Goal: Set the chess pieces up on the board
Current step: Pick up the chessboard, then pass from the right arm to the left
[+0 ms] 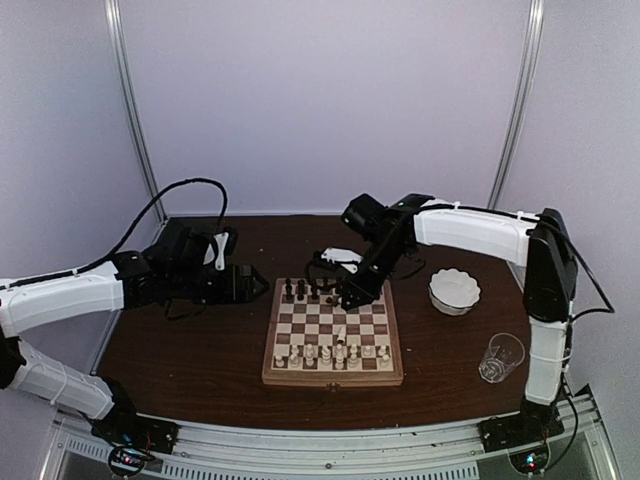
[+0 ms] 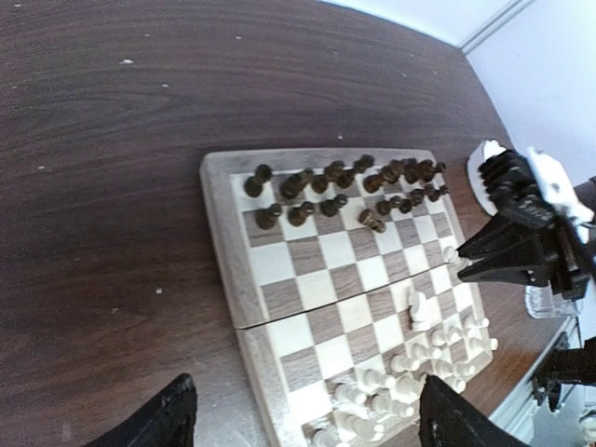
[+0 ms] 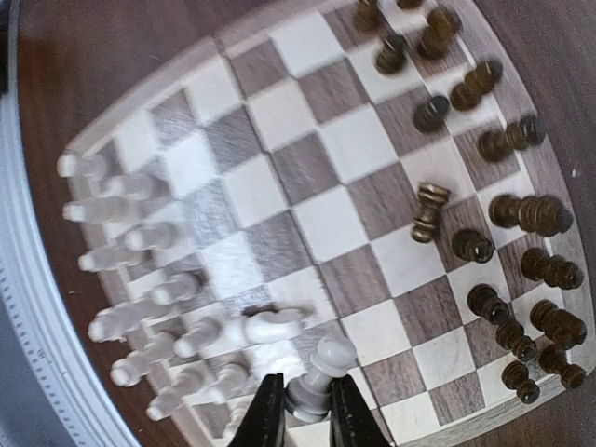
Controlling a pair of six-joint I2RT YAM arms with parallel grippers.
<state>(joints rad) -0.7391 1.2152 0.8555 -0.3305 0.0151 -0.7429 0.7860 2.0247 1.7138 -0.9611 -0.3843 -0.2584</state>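
The board (image 1: 333,378) lies at the table's middle. Dark chess pieces (image 1: 305,290) fill its far rows and white chess pieces (image 1: 335,352) its near rows. My right gripper (image 3: 307,382) hangs just above the board's right side, shut on a white pawn (image 3: 321,372) near its base. A white piece lies on its side one row ahead of the white ranks, right beside the pawn. One dark piece (image 3: 428,209) lies on its side forward of the dark rows. My left gripper (image 2: 307,428) is open with nothing between its fingers, above the board's left edge (image 2: 223,251).
A white scalloped bowl (image 1: 454,290) sits right of the board, and a clear glass (image 1: 501,357) stands nearer the front right. The right arm (image 1: 470,228) reaches across the table's back right. Dark tabletop (image 1: 180,350) lies left of the board.
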